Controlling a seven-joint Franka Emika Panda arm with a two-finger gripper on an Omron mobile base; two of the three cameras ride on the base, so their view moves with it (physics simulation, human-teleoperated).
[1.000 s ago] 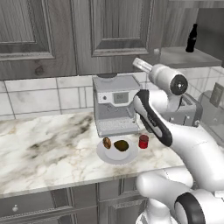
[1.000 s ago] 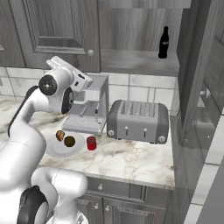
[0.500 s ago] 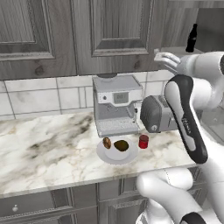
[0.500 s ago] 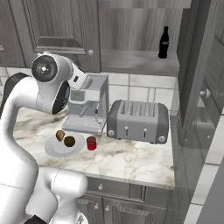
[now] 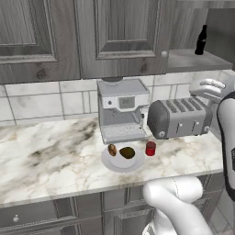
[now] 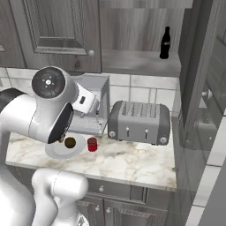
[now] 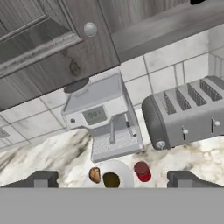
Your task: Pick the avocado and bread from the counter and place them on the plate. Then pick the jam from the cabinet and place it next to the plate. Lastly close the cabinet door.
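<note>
Cabinet door (image 6: 201,84) is what's left: it stands swung out edge-on at the far right, above and to the right of the hand (image 7: 112,179). Hand is spread wide, holding nothing, and looks down at the bench (image 7: 201,164). Below it, avocado (image 7: 111,179) and bread (image 7: 94,174) sit on the plate (image 7: 127,174); jam (image 7: 141,170) is just beside its rim. Reach should swing right and up.

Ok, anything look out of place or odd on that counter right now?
Nothing spilled or askew. The avocado and bread sit on the plate, and the jam stands upright beside it. Only the cabinet is still open, with a black bottle on its shelf.
</note>
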